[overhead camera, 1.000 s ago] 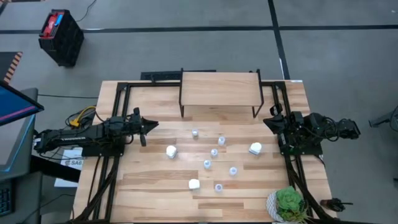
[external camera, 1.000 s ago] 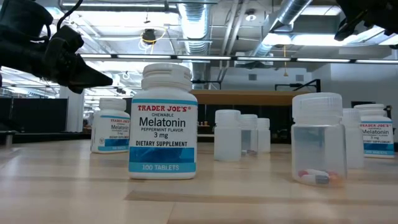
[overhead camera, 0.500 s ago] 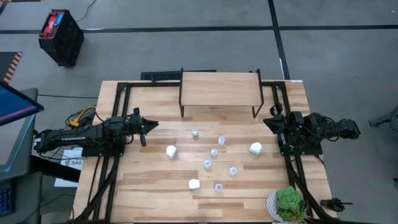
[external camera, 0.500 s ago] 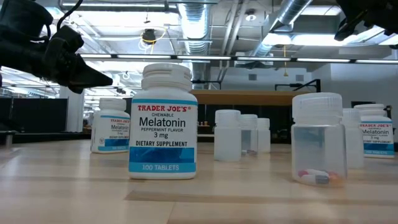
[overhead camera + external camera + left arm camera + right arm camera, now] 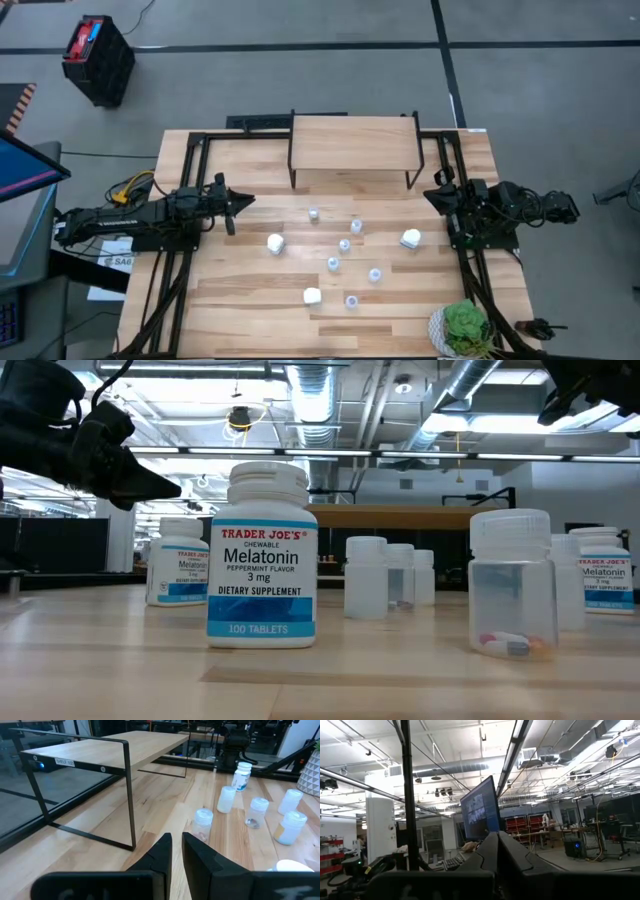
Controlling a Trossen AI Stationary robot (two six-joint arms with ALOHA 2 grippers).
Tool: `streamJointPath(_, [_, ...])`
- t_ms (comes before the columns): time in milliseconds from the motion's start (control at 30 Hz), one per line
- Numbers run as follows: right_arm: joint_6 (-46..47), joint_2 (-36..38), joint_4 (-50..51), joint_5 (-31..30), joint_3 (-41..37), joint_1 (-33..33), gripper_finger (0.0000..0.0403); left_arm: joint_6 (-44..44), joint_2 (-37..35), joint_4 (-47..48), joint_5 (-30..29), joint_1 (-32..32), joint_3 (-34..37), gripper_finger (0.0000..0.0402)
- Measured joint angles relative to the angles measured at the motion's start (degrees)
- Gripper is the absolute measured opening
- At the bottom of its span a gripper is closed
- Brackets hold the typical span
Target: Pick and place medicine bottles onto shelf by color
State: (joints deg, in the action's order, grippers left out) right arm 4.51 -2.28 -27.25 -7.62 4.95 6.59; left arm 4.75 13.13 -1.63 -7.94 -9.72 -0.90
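Observation:
The light-wood shelf (image 5: 352, 143) stands on thin black legs at the table's far middle, its top bare. Three chunkier white medicine bottles (image 5: 275, 242) (image 5: 410, 238) (image 5: 312, 295) and several smaller pale-topped ones (image 5: 344, 245) stand upright on their bases on the tabletop in front of it. The low view shows a labelled white bottle (image 5: 262, 555) and a clear one holding pills (image 5: 511, 585). My left gripper (image 5: 248, 200) (image 5: 176, 851) is shut, held above the table's left side, pointing toward the bottles. My right gripper (image 5: 428, 195) (image 5: 497, 845) is shut at the right side, tipped upward. Neither holds anything.
A green potted plant (image 5: 465, 328) sits at the table's near right corner. Black frame rails (image 5: 190, 170) run along both table sides. The wood between the bottles and the shelf's front legs (image 5: 131, 845) is bare. A monitor (image 5: 25, 170) stands off the left edge.

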Motion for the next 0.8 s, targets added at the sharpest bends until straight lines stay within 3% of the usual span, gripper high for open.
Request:
streamJointPath(433, [-1.9,0.0,0.5,0.0,0.0,0.0,0.0029,0.1,0.0,0.0,-0.2,0.0,0.0,0.0032])
streamJointPath(567, [-5.5,0.0,0.6,-0.5,0.0,-0.5,0.0028,4.2,0.0,0.0,-0.3,0.0,0.0,0.0032])
streamJointPath(733, [-16.4,0.0,0.9,-7.3,0.0,-2.0,0.0028,3.6,0.0,-1.6,-0.6,0.0,0.1,0.0032])
streamJointPath(800, [-16.9,0.0,1.1,-10.5,0.0,-2.6,0.0028,2.6,0.0,-3.3,-1.9,0.0,0.1,0.0032])
